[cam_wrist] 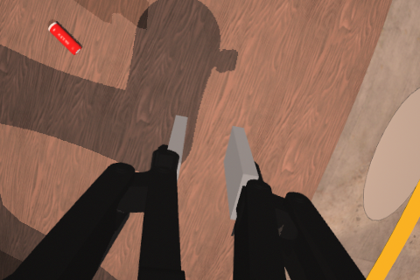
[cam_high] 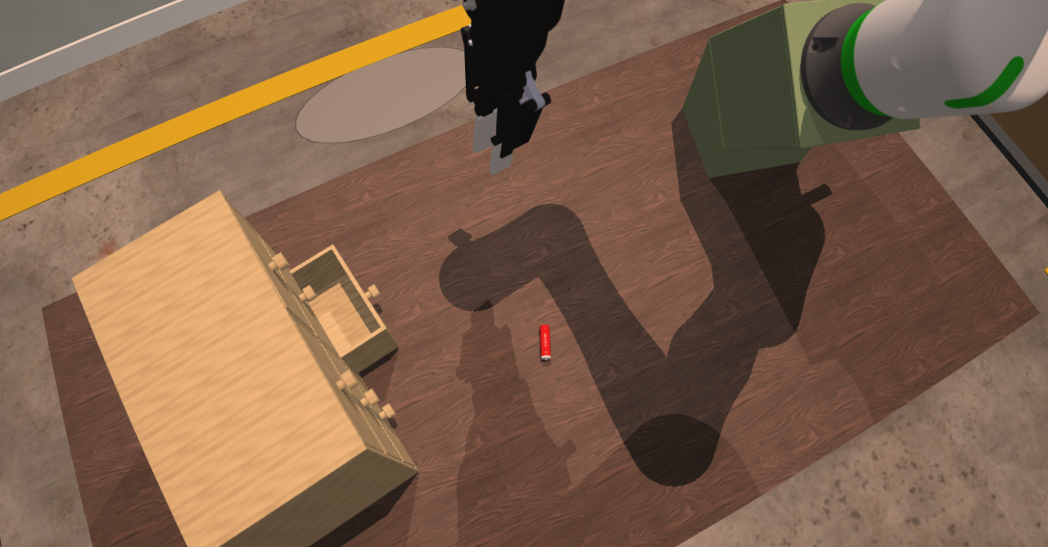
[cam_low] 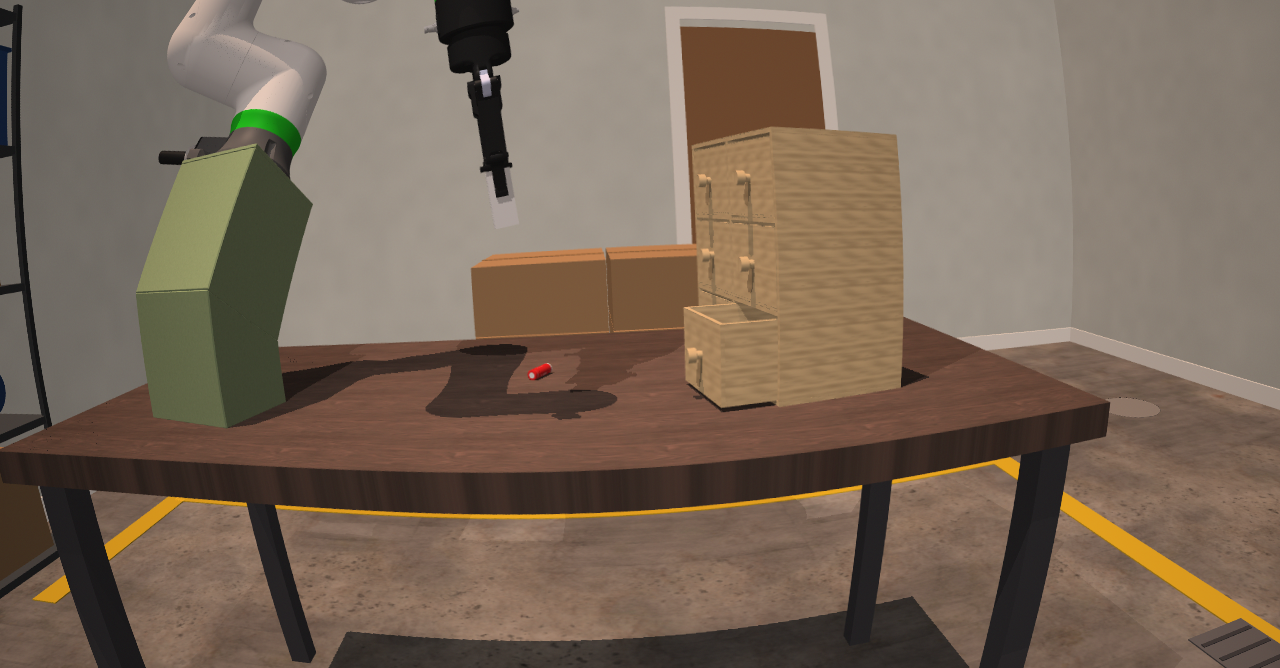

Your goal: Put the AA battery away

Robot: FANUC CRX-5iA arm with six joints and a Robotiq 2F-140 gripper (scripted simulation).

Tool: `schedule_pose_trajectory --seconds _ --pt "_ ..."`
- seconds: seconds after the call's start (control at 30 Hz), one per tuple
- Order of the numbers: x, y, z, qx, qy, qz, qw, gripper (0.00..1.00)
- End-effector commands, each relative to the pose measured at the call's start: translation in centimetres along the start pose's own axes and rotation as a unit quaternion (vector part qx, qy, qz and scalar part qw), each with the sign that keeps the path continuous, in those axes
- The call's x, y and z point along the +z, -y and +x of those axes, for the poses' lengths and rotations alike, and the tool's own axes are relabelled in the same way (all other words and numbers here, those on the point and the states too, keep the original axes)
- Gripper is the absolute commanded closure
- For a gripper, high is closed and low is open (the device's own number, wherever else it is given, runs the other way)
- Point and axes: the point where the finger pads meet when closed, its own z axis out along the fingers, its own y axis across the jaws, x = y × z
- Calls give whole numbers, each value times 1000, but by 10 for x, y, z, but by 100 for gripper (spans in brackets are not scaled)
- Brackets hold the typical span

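Observation:
The red AA battery [cam_high: 544, 342] [cam_low: 539, 371] [cam_wrist: 65, 38] lies on its side on the table [cam_high: 915, 273] [cam_low: 358, 445], in front of the chest. The small wooden chest [cam_high: 190, 368] [cam_low: 836, 270] stands upright. One bottom drawer [cam_high: 377, 350] [cam_low: 750, 364] is pulled out, level; no battery shows on the visible part of its floor. The other drawers look pushed in, and their contents are hidden. My gripper [cam_high: 490, 156] [cam_low: 505, 214] [cam_wrist: 206, 140] points down, high above the table, away from battery and chest. Its fingers stand a little apart, open, with nothing between them.
The green robot base [cam_high: 754, 104] [cam_low: 214, 306] stands at the table end opposite the chest. Round knobs stick out from the chest's front. Cardboard boxes [cam_low: 541, 297] show behind the table. The arm's shadow lies close beside the battery.

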Motion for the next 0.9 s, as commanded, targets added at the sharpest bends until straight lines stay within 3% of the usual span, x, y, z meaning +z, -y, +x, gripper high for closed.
schedule_pose_trajectory --seconds 0.0,0.3,0.83,0.87 --pt "-6 0 -6 1 30 0 1000 80" --pt "-14 0 -12 1 70 -1 998 80" --pt "-14 0 -12 1 73 -1 997 80" --pt "-14 0 -12 1 73 -1 997 0"
